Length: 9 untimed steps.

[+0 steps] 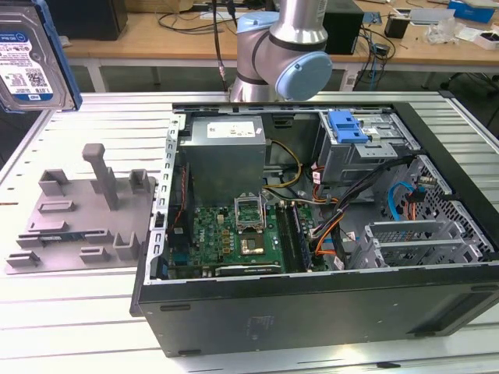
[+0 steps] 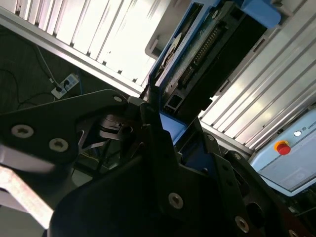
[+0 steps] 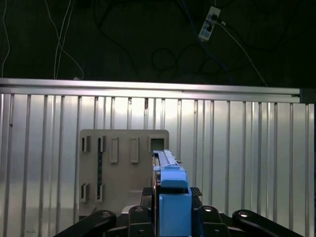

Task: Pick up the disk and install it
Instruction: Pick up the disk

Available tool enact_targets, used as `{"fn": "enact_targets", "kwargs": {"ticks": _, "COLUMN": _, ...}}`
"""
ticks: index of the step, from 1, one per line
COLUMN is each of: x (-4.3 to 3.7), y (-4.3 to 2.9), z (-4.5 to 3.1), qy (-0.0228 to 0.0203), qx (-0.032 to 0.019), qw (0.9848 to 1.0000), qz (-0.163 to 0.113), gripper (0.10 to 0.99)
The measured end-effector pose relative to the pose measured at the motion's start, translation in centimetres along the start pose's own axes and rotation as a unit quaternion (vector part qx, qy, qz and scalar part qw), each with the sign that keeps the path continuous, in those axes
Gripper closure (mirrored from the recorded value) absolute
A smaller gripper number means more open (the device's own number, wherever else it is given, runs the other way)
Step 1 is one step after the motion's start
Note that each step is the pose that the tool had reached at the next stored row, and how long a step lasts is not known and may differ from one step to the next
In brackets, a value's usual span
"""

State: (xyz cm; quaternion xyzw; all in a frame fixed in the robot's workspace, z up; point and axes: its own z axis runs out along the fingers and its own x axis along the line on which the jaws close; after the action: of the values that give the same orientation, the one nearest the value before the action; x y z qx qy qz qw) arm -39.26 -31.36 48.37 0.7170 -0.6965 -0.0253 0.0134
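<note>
The flat silver hard disk in its blue plastic carrier frame (image 1: 27,70) hangs in the air, clear of the slatted aluminium table (image 1: 78,327). In the exterior view it sits high at that view's left. In the first wrist view it is seen edge-on over the right edge of the grey plastic fixture plate with slots and posts (image 3: 123,163).

The black gripper (image 3: 172,215) is clamped narrow on the disk, with a finger (image 3: 136,213) pressed to one side of the blue frame and its twin to the other. The second wrist view shows the connector end of the disk (image 2: 207,59) sticking out past the gripper body.

The open black tower computer case (image 1: 312,312) lies on its side across the middle of the table. Its grey metal drive cage with a blue latch (image 1: 366,148) is at the far corner.

I'd judge the drive stiff, dense for its size, smooth on the metal and sensitive to knocks. The blue frame looks the safest place to grip, keeping off the connector end.
</note>
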Motion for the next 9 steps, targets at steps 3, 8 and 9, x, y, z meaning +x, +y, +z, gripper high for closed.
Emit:
{"fn": "enact_targets", "kwargs": {"ticks": 3, "x": 0.29, "y": -0.76, "z": -0.05, "qy": 0.0, "qx": -0.0001, "qw": 1.0, "qz": 0.0, "gripper": 0.718}}
{"fn": "enact_targets", "kwargs": {"ticks": 8, "x": 0.92, "y": -2.96, "z": -0.17, "qy": 0.0, "qx": -0.0007, "qw": 1.0, "qz": 0.0, "gripper": 0.718}}
{"fn": "enact_targets", "kwargs": {"ticks": 9, "x": 1.08, "y": -3.39, "z": -0.21, "qy": 0.0, "qx": -0.0008, "qw": 1.0, "qz": 0.0, "gripper": 0.718}}
